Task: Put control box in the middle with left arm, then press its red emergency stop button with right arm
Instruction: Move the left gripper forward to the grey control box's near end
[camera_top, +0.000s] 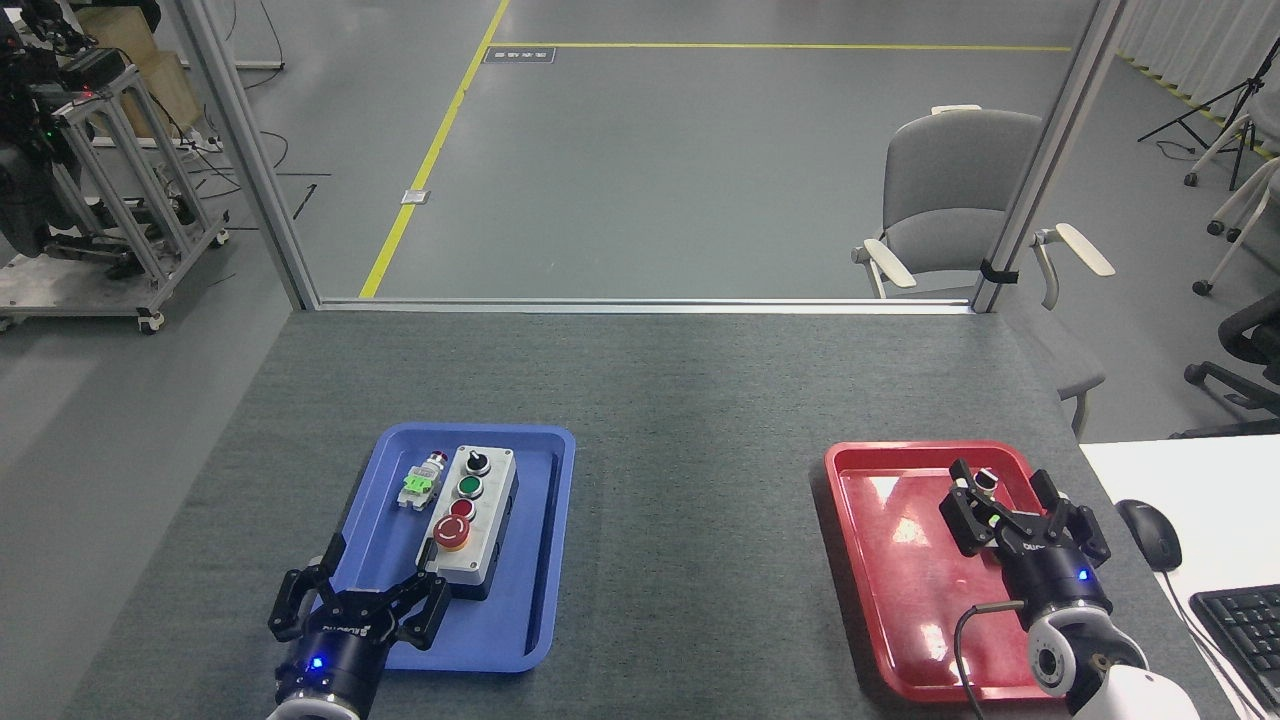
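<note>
The control box (481, 525) lies lengthwise in the blue tray (548, 560), light grey lid up, with a black knob, a green button, a small red button and the red emergency stop button (453, 532) nearest me. My left gripper (362, 590) stands open over the tray's near left edge, just short of the box's near end and not touching it. My right gripper (1005, 503), with its black looping cable, is open over the red tray (900, 560). The middle (700, 540) is bare grey felt between the trays.
A small white-and-green switch part (421, 483) lies in the blue tray left of the box. A small dark part (988, 479) sits in the red tray by my right gripper. A white desk (1180, 480) with mouse and keyboard adjoins at right. A grey chair (950, 190) stands beyond.
</note>
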